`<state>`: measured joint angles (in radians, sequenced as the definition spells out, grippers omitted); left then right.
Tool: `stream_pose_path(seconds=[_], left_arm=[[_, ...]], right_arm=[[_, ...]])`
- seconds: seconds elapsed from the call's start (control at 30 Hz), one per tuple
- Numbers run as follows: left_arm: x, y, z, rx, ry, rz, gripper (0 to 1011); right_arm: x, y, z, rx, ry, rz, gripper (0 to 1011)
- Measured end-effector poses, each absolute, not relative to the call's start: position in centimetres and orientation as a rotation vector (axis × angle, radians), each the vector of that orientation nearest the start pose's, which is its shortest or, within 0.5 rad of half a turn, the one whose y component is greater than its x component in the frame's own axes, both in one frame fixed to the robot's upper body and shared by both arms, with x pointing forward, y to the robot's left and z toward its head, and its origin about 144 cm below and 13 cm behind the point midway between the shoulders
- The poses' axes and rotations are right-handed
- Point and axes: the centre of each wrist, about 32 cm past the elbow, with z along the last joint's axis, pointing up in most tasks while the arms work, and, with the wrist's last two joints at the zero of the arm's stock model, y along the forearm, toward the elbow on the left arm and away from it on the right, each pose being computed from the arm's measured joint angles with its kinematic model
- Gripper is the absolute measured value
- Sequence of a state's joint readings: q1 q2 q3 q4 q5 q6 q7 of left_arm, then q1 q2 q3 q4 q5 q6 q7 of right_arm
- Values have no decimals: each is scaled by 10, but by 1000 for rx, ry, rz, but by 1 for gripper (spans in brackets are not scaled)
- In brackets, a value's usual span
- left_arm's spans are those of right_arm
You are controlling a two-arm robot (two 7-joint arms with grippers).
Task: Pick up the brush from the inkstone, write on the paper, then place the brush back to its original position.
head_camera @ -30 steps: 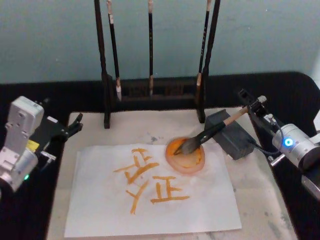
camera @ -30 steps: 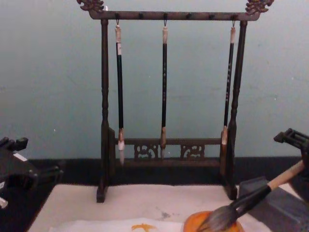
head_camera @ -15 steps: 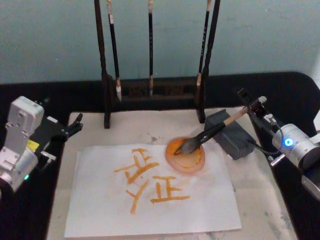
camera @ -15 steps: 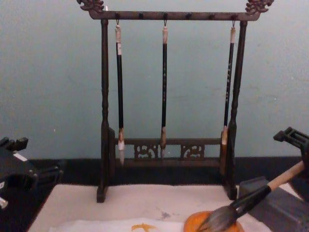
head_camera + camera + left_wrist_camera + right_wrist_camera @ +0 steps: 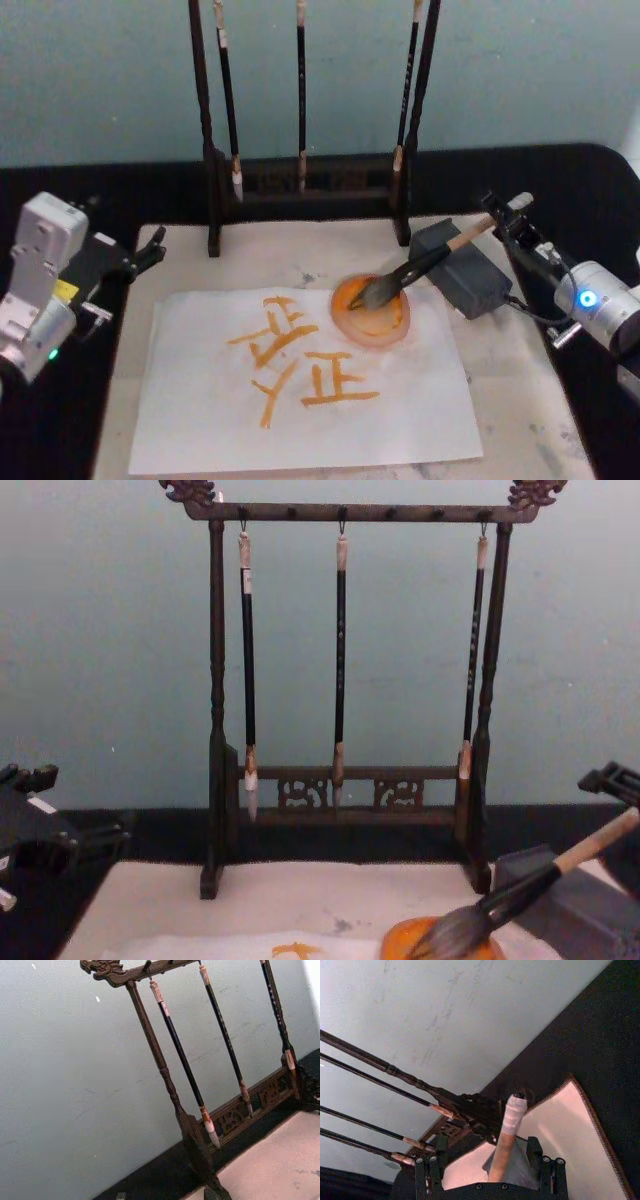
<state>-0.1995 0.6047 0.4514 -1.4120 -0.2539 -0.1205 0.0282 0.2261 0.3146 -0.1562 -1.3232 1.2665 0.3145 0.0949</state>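
The brush [image 5: 420, 268] lies across the inkstone [image 5: 463, 268], bristles over the orange dish [image 5: 372, 312] on the written paper [image 5: 300, 400]. The right gripper [image 5: 510, 215] sits at its top, fingers apparently spread; return step, next calls for retreating. The left gripper [image 5: 140, 255] is parked, fingers unclear.

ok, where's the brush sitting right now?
In the head view the brush lies right of centre, its handle propped on the dark inkstone and its bristles over the orange dish, with the right gripper just past its wrapped top.
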Motion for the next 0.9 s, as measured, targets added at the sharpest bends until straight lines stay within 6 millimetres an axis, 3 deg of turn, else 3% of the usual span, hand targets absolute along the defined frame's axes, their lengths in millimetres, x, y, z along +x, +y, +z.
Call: stream_pose_path(seconds=[0.63, 0.9], left_arm=[[489, 310, 1140, 304, -285, 1248, 1010], [489, 310, 1140, 304, -285, 1248, 1010]], right_arm=[[470, -306, 1157, 422, 936, -1141, 1000], [453, -297, 1169, 376, 782, -1105, 1000]])
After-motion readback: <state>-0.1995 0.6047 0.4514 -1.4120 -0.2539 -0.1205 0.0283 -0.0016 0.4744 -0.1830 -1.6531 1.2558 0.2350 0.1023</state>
